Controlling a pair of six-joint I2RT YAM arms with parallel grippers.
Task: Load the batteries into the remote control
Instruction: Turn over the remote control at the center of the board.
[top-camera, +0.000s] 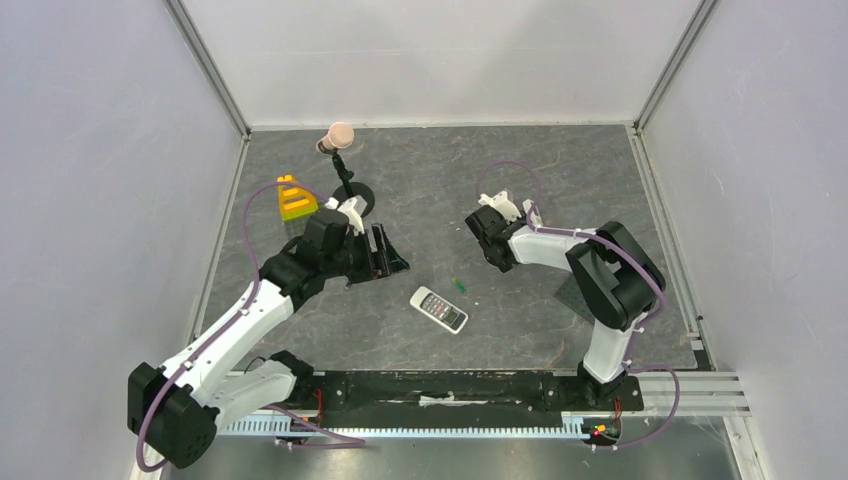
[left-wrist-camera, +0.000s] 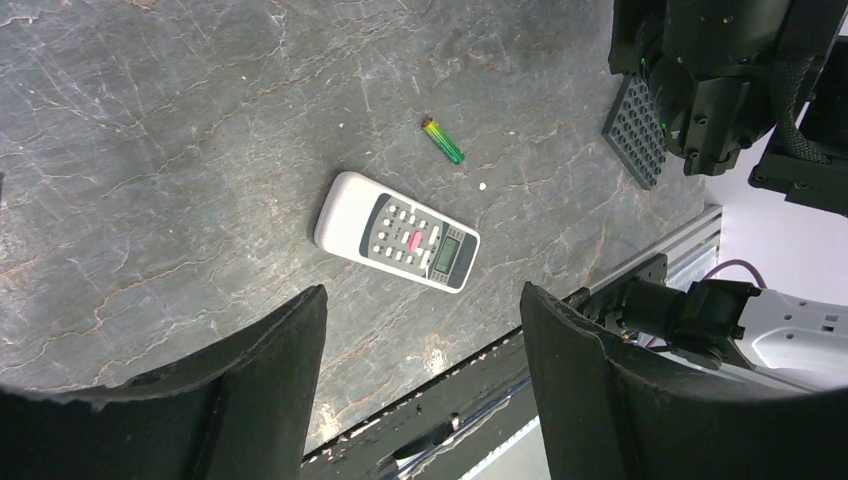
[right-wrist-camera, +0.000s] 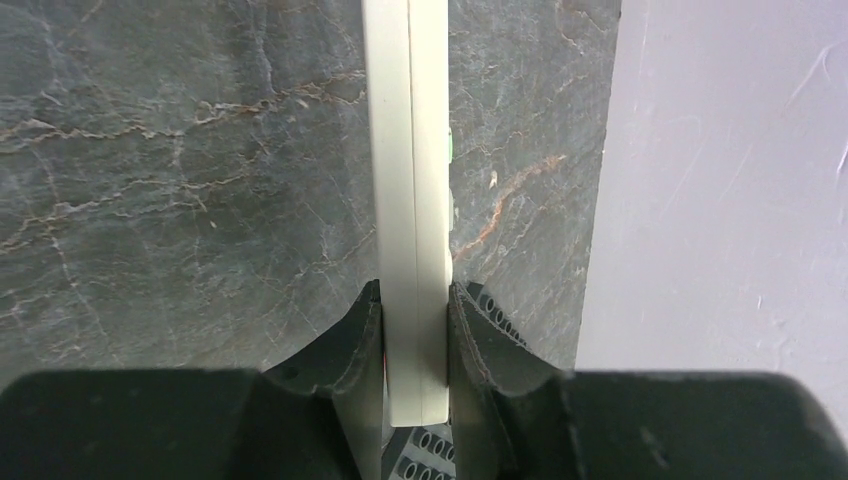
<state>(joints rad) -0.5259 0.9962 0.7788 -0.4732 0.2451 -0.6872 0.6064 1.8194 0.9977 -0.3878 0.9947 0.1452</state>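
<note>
The remote control (top-camera: 438, 309) lies flat on the table with its dark button face up, also seen in the left wrist view as the remote control (left-wrist-camera: 397, 231). A green battery (top-camera: 458, 285) lies just beyond it, apart from it, and the left wrist view shows this battery (left-wrist-camera: 443, 140) too. My left gripper (top-camera: 385, 250) hovers left of the remote; the left gripper (left-wrist-camera: 422, 300) is open and empty. My right gripper (top-camera: 488, 240) is to the right; the right gripper (right-wrist-camera: 413, 290) is shut on a slim white remote (right-wrist-camera: 408, 150) seen edge-on.
An orange and yellow block (top-camera: 296, 198) and a pink-topped stand (top-camera: 340, 135) on a black base sit at the back left. A grey studded plate (left-wrist-camera: 635, 130) lies on the table under the right arm. The table's front rail (left-wrist-camera: 560, 340) runs just below the remote. Walls enclose three sides.
</note>
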